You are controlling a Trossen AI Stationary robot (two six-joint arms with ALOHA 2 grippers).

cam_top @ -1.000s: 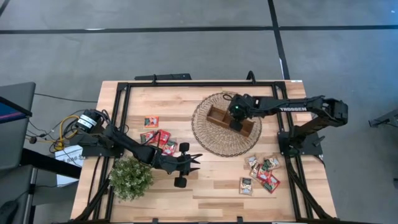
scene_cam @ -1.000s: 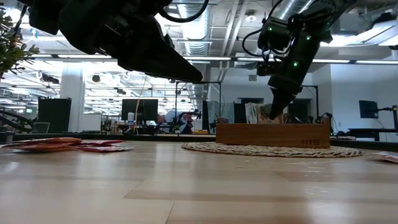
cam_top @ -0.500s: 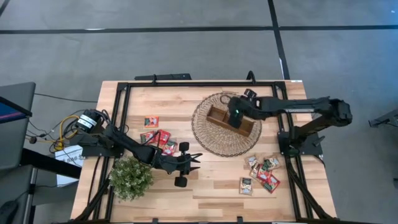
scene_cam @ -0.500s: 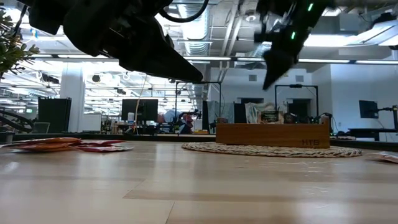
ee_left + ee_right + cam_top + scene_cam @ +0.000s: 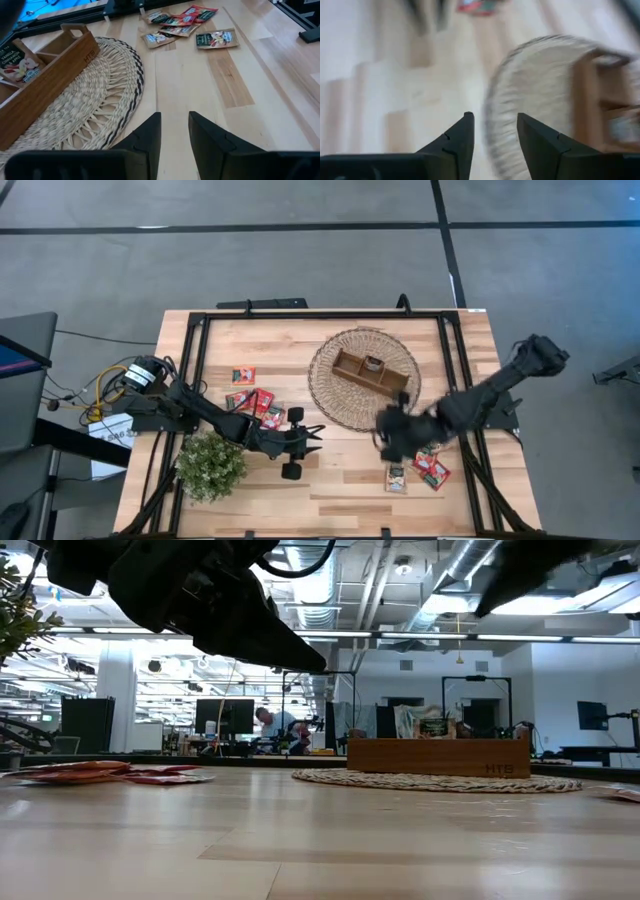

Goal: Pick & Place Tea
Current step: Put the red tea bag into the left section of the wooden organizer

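- Right gripper (image 5: 388,435), fingers parted and empty, hangs beside my tea sachets (image 5: 420,457) on the surface.
- Left gripper (image 5: 318,432) waits, parted.
- Sachets look light, thin, probably slippery; I'd pinch an edge.

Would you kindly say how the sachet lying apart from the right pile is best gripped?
Probably from straight above: the sachet lies flat on the table, clear of the pile, so pinch across two opposite edges.
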